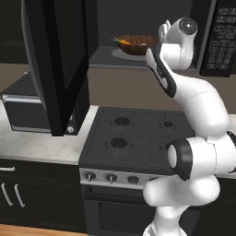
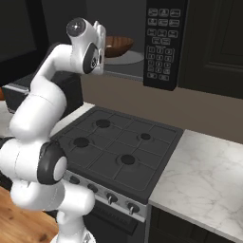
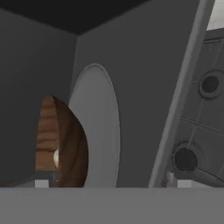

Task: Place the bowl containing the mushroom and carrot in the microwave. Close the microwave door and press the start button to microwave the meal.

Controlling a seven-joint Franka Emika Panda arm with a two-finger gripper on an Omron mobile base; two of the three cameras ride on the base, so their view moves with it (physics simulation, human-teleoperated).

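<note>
While claw gapes, bowl beside finger

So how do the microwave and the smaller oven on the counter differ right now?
The microwave is mounted above the stove, while the small oven sits on the counter. The microwave's door is swung wide open; the small oven's is shut. The microwave holds the wooden bowl. Both are black.

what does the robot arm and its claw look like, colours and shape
The arm is glossy white, built of rounded, bulbous segments with dark joint bands and a round grey cap at the wrist. No cables show. The claw has two small pale finger tips.
</note>
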